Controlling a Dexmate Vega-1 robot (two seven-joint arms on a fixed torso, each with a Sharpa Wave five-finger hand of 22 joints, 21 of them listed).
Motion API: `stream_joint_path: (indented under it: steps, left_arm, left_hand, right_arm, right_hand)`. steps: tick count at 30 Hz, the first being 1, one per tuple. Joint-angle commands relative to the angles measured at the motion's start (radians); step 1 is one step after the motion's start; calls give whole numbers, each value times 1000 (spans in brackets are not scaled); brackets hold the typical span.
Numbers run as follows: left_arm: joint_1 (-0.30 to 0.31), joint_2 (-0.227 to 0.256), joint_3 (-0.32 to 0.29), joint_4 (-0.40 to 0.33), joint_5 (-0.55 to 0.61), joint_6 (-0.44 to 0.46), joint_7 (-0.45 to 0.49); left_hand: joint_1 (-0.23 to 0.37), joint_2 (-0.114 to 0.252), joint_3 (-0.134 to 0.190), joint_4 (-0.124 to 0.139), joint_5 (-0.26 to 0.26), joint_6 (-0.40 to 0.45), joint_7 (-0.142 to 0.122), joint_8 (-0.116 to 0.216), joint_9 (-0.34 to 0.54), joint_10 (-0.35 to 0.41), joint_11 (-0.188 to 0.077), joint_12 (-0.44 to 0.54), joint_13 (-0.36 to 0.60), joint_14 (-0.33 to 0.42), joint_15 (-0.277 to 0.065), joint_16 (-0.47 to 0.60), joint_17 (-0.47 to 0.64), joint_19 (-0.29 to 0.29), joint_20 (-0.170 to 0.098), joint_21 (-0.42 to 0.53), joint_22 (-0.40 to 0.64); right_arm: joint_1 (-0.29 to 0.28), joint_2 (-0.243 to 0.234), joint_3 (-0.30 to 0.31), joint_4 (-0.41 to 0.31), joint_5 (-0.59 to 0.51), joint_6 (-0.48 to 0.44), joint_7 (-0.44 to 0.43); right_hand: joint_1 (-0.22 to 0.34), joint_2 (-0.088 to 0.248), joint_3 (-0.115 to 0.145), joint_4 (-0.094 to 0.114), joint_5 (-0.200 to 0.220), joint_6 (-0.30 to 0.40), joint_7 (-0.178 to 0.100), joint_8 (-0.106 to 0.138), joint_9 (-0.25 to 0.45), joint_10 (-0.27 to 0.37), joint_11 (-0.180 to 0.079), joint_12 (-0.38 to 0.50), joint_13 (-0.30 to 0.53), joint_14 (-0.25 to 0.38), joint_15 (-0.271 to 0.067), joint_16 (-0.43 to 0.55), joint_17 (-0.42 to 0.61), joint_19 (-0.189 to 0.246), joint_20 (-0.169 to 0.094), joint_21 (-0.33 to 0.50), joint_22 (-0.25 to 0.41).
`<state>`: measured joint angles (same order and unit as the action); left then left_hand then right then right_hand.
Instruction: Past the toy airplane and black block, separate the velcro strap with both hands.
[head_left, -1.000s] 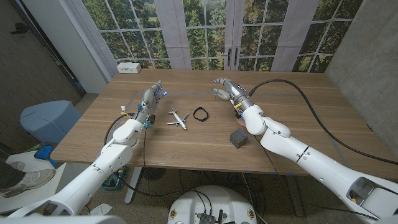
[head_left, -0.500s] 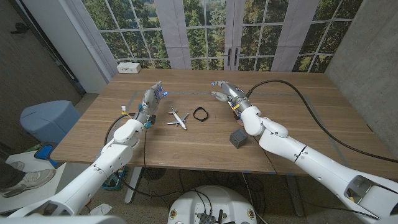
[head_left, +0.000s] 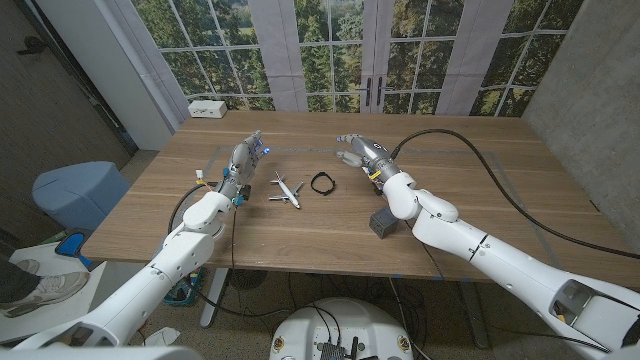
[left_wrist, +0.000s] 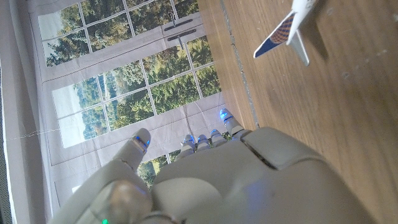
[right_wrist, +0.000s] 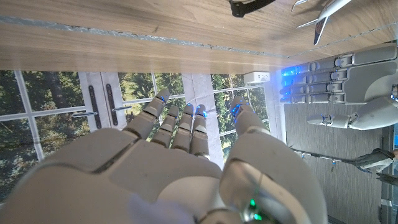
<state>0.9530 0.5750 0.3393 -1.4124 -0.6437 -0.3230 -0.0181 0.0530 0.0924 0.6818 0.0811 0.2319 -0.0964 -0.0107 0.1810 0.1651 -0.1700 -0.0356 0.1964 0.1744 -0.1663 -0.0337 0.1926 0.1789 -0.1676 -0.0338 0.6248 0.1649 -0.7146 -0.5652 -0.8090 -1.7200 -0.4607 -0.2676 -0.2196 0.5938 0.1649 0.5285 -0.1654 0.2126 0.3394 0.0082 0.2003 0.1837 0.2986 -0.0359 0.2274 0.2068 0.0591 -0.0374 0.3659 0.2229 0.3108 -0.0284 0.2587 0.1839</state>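
Observation:
A black velcro strap (head_left: 322, 182) lies looped on the wooden table (head_left: 460, 160), and its edge shows in the right wrist view (right_wrist: 252, 6). Just left of it is the white toy airplane (head_left: 286, 189), whose tail appears in the left wrist view (left_wrist: 287, 32) and whose wing shows in the right wrist view (right_wrist: 329, 12). The black block (head_left: 383, 221) sits near the front, partly behind my right forearm. My left hand (head_left: 243, 158) stands left of the airplane, fingers straight, holding nothing. My right hand (head_left: 358, 150) hovers just right of and beyond the strap, fingers spread, empty.
A white box (head_left: 208, 108) sits at the table's far left corner. A thick black cable (head_left: 480, 160) runs across the right side of the table. Tall windows (head_left: 330, 50) stand behind the table. A blue bin (head_left: 75, 195) is on the floor to the left.
My right hand has drifted left toward the strap, and its forearm now partly covers the black block. The left hand, airplane and strap have not moved.

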Motion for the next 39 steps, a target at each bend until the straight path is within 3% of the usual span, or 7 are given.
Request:
stream_joint_path:
  steps: [1,39]
  left_arm:
    - [-5,1,-4,14,-9,-3,-12]
    - [3,1,-13,25,-19,-16,-20]
  left_hand:
    - [-12,52,5,-1,3,0,4,-2,5,-41,-1,-4,2,-42,-3,-3,2,-2,2,-3,5]
    - [-13,53,5,0,4,2,5,-2,5,-41,0,-4,2,-41,-1,-3,2,4,3,-18,5]
  right_arm:
    - [30,26,-36,38,-29,-18,21]
    - [74,77,-131,108,-129,-93,26]
  right_hand:
    - [19,0,-2,-5,6,11,1,6,4,9,2,8,6,6,-39,-1,1,2,9,1,2]
    - [126,-32,-1,-26,3,78,-20,22,4,88,-5,29,13,55,-53,0,-7,42,44,8,1]
